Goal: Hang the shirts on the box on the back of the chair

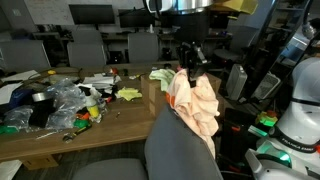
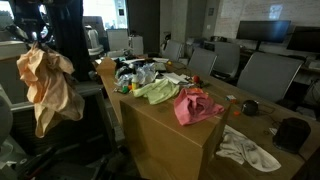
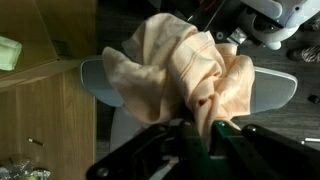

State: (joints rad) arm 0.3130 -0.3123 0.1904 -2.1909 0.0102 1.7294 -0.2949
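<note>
**Just over the chair back [image 1: 182, 150], a peach shirt [image 1: 196, 100] hangs from the gripper [image 1: 188, 62]**

Seen in the wrist view, the gripper's fingers [image 3: 190, 140] are pinched on a bunched fold of the peach shirt. The cloth billows out in front of them and covers the middle of the grey chair back, whose rounded ends show on either side. In an exterior view the shirt hangs in loose folds from the gripper [image 2: 37, 40], and its lower end trails downward. Its bottom folds overlap the chair's top edge in the view from behind the chair, though I cannot tell if cloth and chair are touching.

On top of a cardboard box two more shirts lie crumpled and close together. These are a green shirt [image 2: 155, 92] and a pink shirt [image 2: 196, 106]. A white cloth [image 2: 246, 150] lies lower down on the wooden table, apart from them. Behind the green shirt sits a pile of clutter [image 2: 135, 72].
</note>
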